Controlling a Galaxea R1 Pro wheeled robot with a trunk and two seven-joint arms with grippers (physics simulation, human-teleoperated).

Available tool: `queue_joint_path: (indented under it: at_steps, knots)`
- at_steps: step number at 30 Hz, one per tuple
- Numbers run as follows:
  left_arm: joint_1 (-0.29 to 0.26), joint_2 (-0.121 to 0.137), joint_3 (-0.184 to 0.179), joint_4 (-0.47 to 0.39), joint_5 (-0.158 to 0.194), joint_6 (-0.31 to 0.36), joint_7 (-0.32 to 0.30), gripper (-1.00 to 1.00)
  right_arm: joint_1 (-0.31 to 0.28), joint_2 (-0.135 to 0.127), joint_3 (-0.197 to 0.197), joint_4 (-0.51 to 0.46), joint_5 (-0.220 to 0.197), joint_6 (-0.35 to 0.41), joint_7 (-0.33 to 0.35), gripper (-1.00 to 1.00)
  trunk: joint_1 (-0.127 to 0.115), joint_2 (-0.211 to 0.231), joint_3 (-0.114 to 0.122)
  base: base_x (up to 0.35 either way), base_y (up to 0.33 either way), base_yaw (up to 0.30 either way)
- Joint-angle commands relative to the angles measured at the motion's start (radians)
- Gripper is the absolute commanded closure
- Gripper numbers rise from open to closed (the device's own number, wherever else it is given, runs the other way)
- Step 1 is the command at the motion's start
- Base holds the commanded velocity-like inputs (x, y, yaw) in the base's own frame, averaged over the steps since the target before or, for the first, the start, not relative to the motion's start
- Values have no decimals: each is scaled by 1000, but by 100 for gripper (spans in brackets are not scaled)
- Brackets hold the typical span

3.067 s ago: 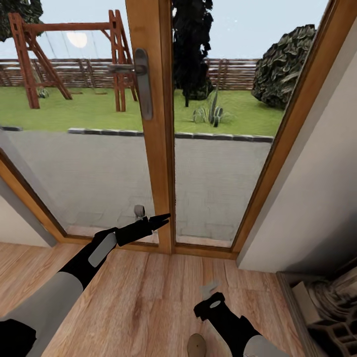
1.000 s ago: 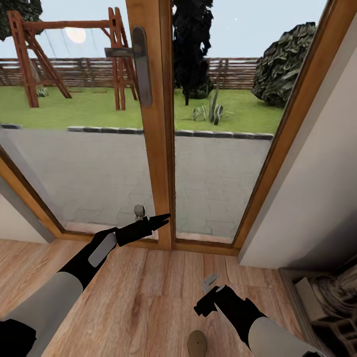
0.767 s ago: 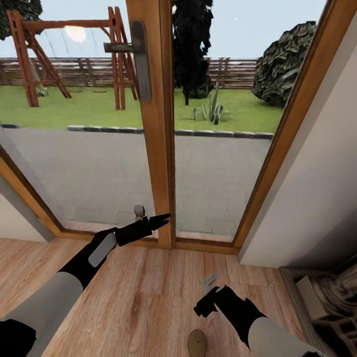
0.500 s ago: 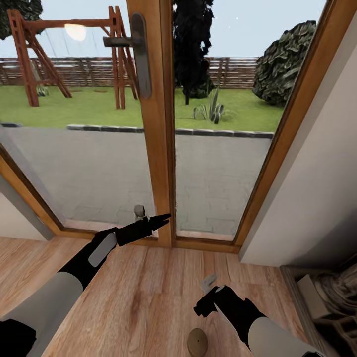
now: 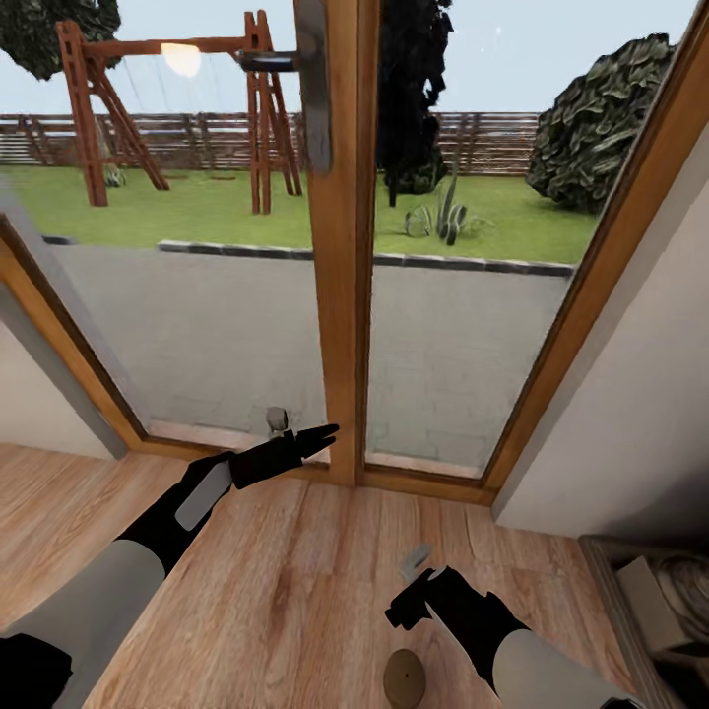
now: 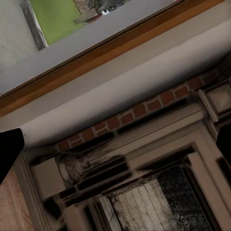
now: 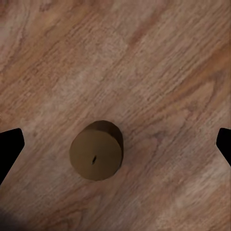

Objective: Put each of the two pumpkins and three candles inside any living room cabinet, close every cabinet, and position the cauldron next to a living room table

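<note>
Reaching L arm forward, left gripper (image 5: 320, 433) pointing ahead w/ fingers spread open in head view. Holding R arm low and bent, right gripper (image 5: 416, 561) aiming downward; fingers spread wide per wrist view, gripping nothing.

It was a home's living room: a wooden plank floor (image 5: 295, 591) ran to timber-framed glazed patio doors (image 5: 345, 246) overlooking a lawn with a swing set (image 5: 167, 108), and an ornate brick-lined fireplace surround (image 6: 144, 159) stood beside them.
</note>
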State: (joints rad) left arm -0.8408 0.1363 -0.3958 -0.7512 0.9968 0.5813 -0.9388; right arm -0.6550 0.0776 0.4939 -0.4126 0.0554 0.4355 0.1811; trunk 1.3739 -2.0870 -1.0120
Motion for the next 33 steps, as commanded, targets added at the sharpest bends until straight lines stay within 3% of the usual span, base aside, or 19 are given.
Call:
queue_joint_path:
  at_steps: [1,33]
  knots:
    - [0,0,0,0,0,0,0,-100,0,0,0,0,0,0,0,-100,4,-7,-3,0,0,65]
    - [0,-1,0,1,0,0,0,-100,0,1,3,18,-5,6,-3,-100,127,-231,-103,0,0,2]
